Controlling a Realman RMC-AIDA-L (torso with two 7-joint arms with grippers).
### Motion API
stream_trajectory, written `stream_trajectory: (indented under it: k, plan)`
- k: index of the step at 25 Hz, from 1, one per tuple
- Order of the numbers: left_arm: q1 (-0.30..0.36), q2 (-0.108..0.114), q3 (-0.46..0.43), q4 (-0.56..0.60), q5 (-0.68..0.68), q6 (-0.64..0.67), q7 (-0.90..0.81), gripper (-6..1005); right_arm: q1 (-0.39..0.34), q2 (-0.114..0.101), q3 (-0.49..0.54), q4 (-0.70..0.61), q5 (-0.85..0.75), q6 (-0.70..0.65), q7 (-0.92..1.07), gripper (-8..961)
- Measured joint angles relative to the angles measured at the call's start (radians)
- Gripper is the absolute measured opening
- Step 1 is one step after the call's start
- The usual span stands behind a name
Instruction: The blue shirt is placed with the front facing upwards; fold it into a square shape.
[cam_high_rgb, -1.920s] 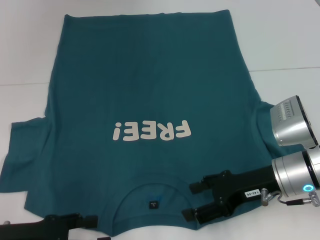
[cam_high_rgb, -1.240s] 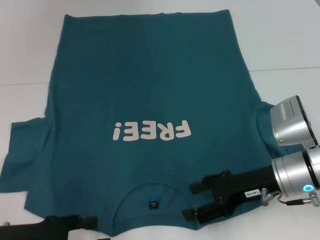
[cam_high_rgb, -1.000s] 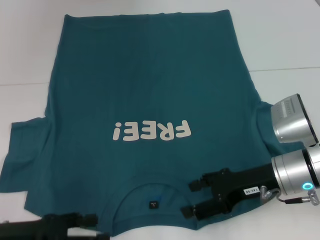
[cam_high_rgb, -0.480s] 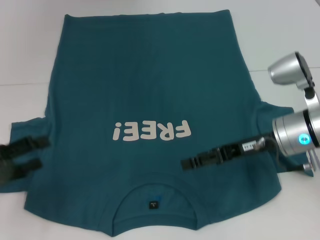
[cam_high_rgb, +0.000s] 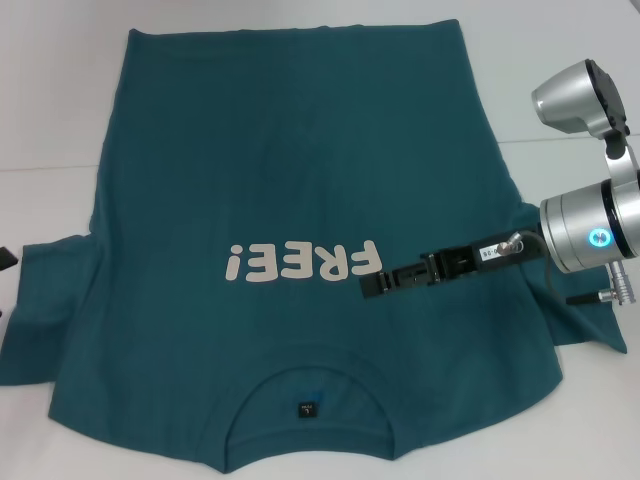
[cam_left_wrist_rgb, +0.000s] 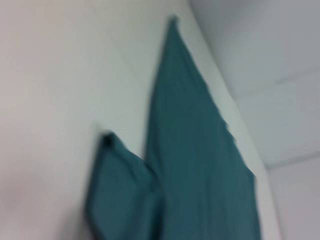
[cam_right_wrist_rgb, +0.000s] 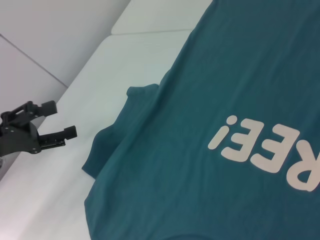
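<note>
I see the blue shirt (cam_high_rgb: 300, 230) flat, print up. Right gripper (cam_high_rgb: 372, 286) over chest, can't tell its jaw state. Left gripper (cam_right_wrist_rgb: 59, 119) spread apart, beside left sleeve.

The blue shirt (cam_high_rgb: 300, 180) was matt cloth with smooth cream lettering; the table (cam_high_rgb: 560, 80) looked smooth, matt white.

The black right gripper (cam_high_rgb: 372, 287) was down by the collar of the big teal-blue cotton T-shirt (cam_high_rgb: 300, 180), flat with both fingers showing. Now it has gone up and turned on its side, just beside the cream "FREE!" letters (cam_high_rgb: 305, 263). The black left gripper (cam_right_wrist_rgb: 59, 120) was at the near shoulder. It has slid out past the shirt's left sleeve, fingers spread apart.
</note>
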Motion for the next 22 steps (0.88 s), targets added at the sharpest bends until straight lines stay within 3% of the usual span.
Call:
stream_trajectory:
  k: [12,22]
  plan:
    - [-0.026,-0.001,0.108,-0.05,0.016,-0.212,0.01,937,-0.008,-0.002,0.003,0.003,0.0,0.022,0.001,917]
    - [-0.047,0.005,0.129,-0.06,0.057,-0.249,0.041,936,-0.016,-0.006,0.005,0.008,-0.002,0.023,-0.005,917]
